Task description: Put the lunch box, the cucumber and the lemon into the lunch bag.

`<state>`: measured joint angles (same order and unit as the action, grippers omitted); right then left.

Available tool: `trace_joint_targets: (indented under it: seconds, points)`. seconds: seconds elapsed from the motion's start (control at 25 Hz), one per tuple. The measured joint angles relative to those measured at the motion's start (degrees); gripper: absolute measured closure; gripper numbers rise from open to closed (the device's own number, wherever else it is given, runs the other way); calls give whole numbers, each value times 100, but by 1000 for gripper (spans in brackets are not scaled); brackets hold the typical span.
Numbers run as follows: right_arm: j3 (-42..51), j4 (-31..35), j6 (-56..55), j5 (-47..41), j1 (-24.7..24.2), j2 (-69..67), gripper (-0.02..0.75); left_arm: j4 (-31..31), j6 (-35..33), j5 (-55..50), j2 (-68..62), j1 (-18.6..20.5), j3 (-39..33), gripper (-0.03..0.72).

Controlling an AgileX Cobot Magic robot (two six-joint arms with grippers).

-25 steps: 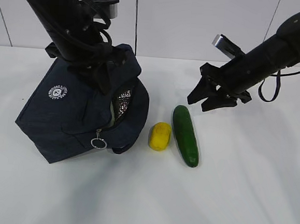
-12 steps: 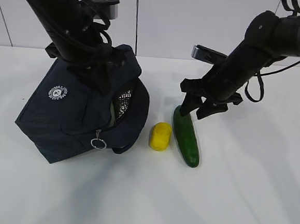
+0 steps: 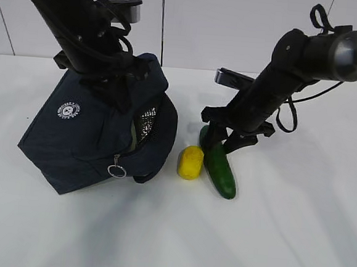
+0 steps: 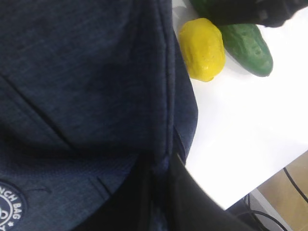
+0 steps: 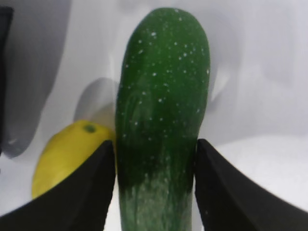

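one cucumber (image 5: 161,125) between the right tool's (image 5: 155,185) open fingers (image 5: 84,192)

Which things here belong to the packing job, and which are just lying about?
Job:
- bag
- cucumber
- lemon
- left gripper, on the bag
- right gripper, astride the cucumber

Lying about:
- nothing; only the table

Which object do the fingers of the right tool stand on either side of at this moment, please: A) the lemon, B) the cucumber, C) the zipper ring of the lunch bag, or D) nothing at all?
B: in the right wrist view the two dark fingers flank the cucumber, one on each side, while the lemon lies beside it, outside the left finger.
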<state>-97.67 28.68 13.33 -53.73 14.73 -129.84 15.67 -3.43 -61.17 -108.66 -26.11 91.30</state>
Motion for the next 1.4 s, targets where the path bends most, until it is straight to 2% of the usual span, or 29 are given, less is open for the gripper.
trace_joint_targets:
  seconds: [0.24,0.36,0.72,0.84,1.08,1.4]
  points:
    - [-114,0,-43,-88,14,-197,339,0,0,-29,0,0,0,669]
    - [-238,0,-46,-159,14,-197,370,0,0,-37,0,0,0,669]
    - [-855,121,70,-1067,-70,96,396,-5,0,-56,0,0,0,669]
    - [-877,669,377,-1236,-131,296,396,17,0,-64,0,0,20,669]
    - [-753,2398,1242,-1520,-166,317,396,223,0,-104,-25,0,309,669]
    - [-541,3751,1882,-1510,-166,-103,396,297,0,-108,-35,0,407,669]
